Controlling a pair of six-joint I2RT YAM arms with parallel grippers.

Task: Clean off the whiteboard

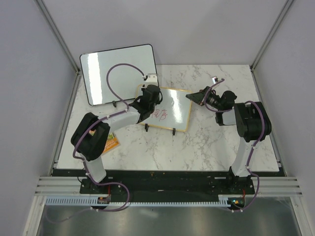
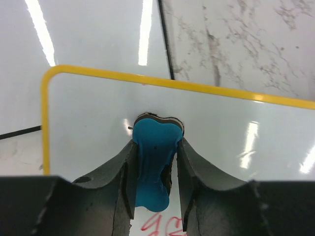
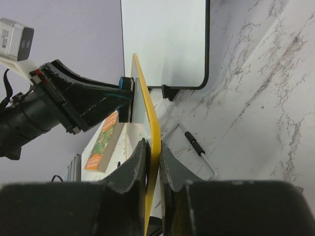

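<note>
The small yellow-framed whiteboard (image 1: pixel 172 110) stands tilted mid-table, with red characters (image 1: pixel 159 114) on it. My left gripper (image 1: pixel 149 94) is shut on a blue eraser (image 2: pixel 153 162), whose pad presses on the board's white face near its top left part; red strokes (image 2: pixel 165 225) show just below the eraser. My right gripper (image 1: pixel 197 97) is shut on the board's yellow right edge (image 3: pixel 152 147), holding it. The right wrist view shows the left gripper's fingers (image 3: pixel 93 101) against the board face.
A larger black-framed white board (image 1: pixel 118 71) leans at the back left, close behind the left gripper. An orange booklet (image 1: pixel 110 143) lies by the left arm. The small board's wire foot (image 3: pixel 197 147) rests on the marble table (image 1: pixel 216 142).
</note>
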